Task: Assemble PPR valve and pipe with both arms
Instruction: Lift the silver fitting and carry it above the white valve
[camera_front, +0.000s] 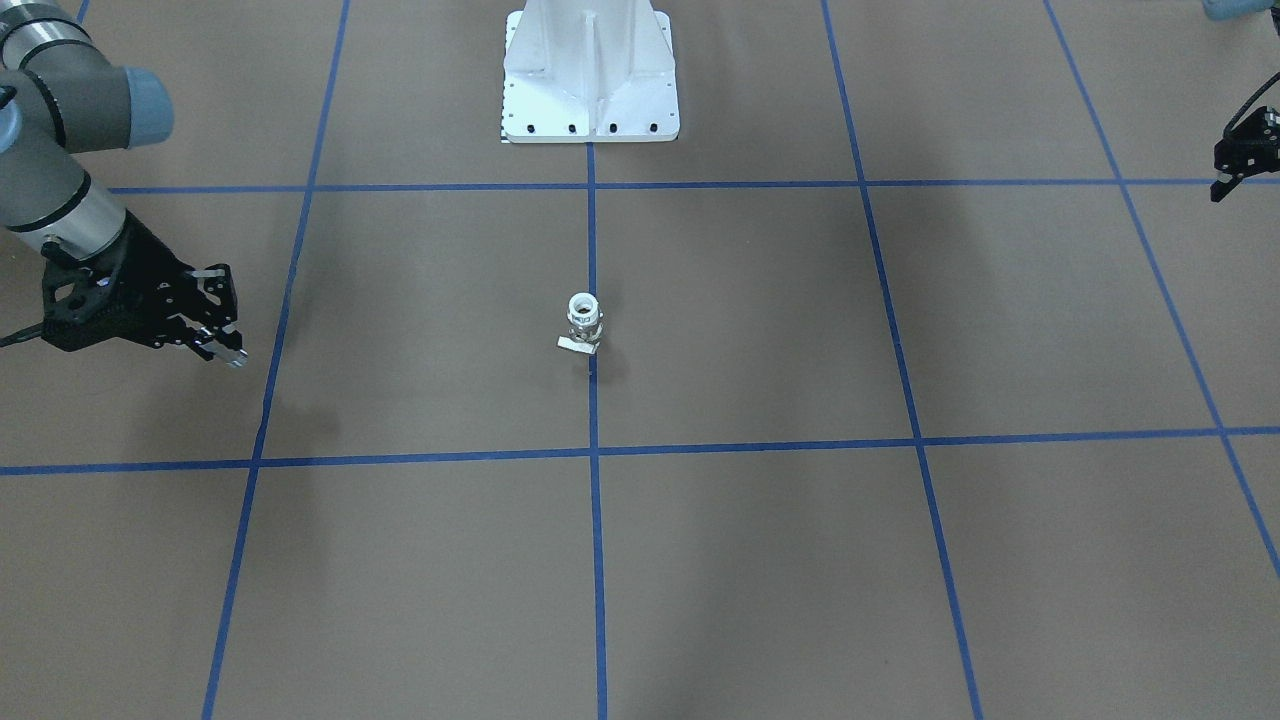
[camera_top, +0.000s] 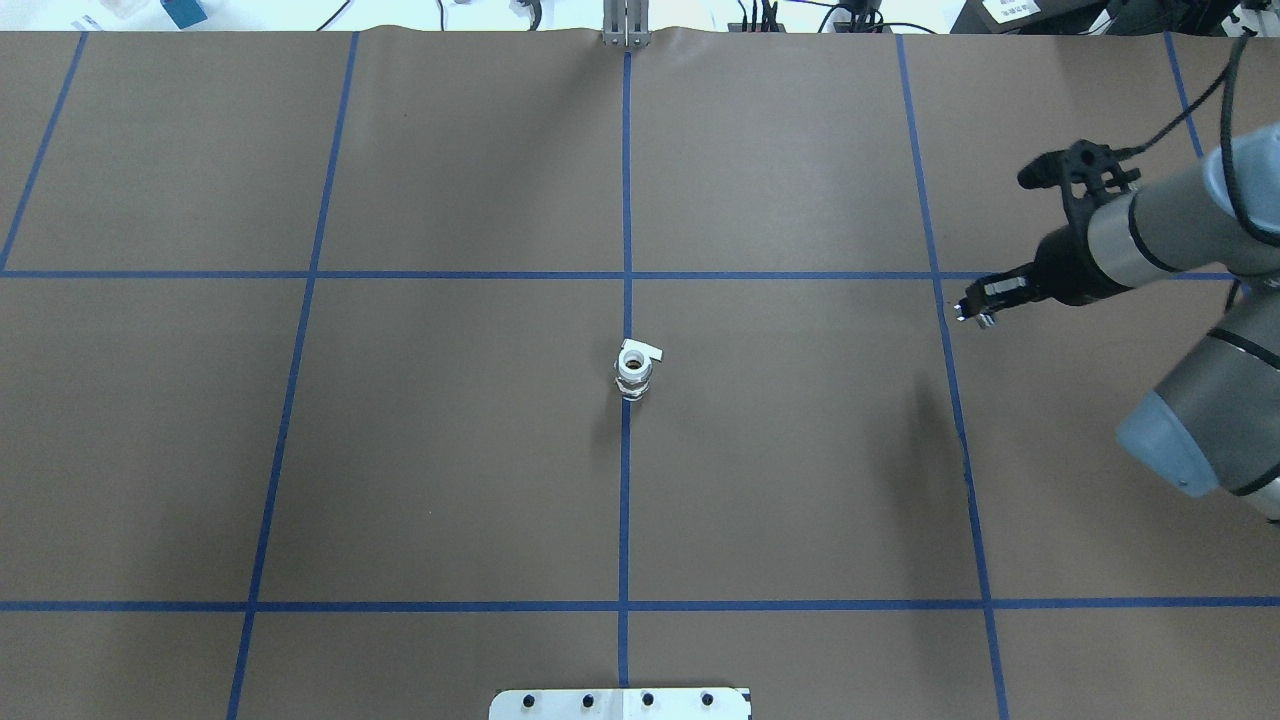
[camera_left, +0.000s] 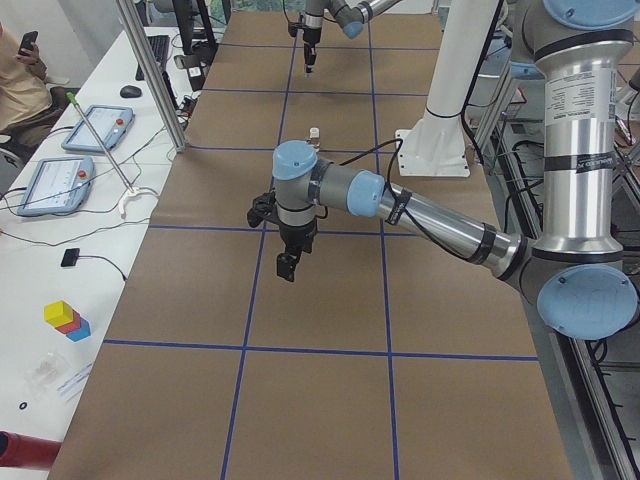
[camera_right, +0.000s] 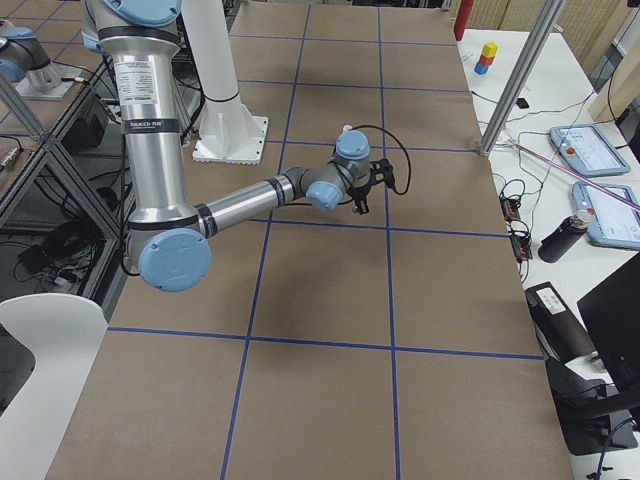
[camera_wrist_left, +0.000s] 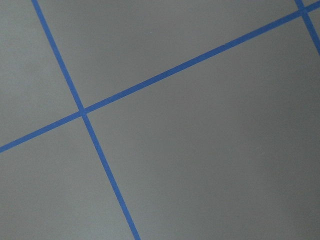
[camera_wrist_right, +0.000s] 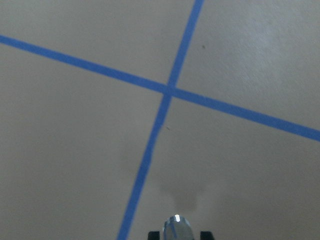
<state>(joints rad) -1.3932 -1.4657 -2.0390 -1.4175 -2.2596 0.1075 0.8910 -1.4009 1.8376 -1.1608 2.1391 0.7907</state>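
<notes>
PPR valve (camera_front: 583, 320): one; stands upright at the middle of the table (camera_front: 800, 560), on the blue tape line (camera_top: 625, 500) that runs out from the white base (camera_front: 590, 90); white ring end up, silvery body below, flat lever tab sticking out low on the side away from the robot; touched by neither arm. Its hollow ring faces upward like a socket; whether anything sits in it cannot be told; standing this way probably leaves the mouth free for an entry from above.

Pipe (camera_wrist_right: 173, 229): one; a shiny silver piece clamped in the right end effector (camera_top: 975, 313), seen between the finger tips in the right wrist view; carried above the table, well apart from the valve, towards the robot's right.

Left end effector (camera_left: 286, 268): points down over bare table well to the robot's left of the valve; whether it is open or closed cannot be told; nothing shows in its wrist view but table and tape.

Stage, as judged: pipe in hand, valve not yet gripped; joining not yet begun; the left arm likely has to steady the valve first.
</notes>
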